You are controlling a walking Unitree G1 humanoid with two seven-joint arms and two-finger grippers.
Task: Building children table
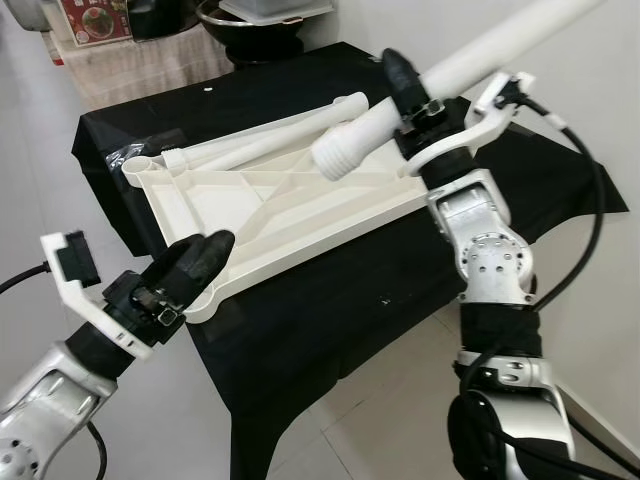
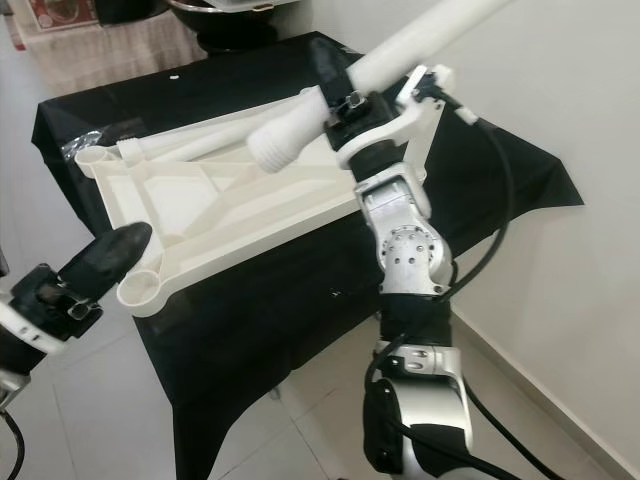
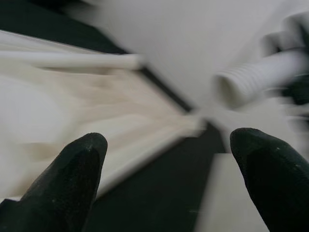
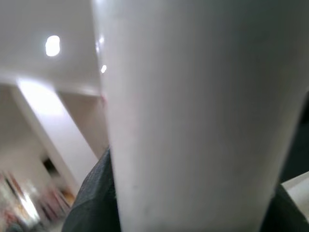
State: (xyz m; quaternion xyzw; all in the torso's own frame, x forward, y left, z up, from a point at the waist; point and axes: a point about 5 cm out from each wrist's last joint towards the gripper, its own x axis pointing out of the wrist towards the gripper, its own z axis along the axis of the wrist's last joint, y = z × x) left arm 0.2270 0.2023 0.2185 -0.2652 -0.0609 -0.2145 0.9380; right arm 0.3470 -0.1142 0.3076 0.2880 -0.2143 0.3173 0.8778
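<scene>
The white tabletop panel (image 1: 270,205) lies upside down, ribs showing, on the bench (image 1: 330,290) draped in black cloth. The right gripper (image 1: 408,92) is clamped around a white table leg (image 1: 420,95), its threaded end hanging above the panel. One more leg lies along the panel's far edge. The left gripper (image 1: 190,265), fingers spread wide, sits at the panel's near corner socket (image 2: 140,290)

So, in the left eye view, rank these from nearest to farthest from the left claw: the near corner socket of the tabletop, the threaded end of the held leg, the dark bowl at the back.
From the left claw:
1. Near corner socket, right beside it.
2. Threaded end of the held leg, over the tabletop's middle, toward the right claw.
3. Dark bowl, far back beyond the table.
</scene>
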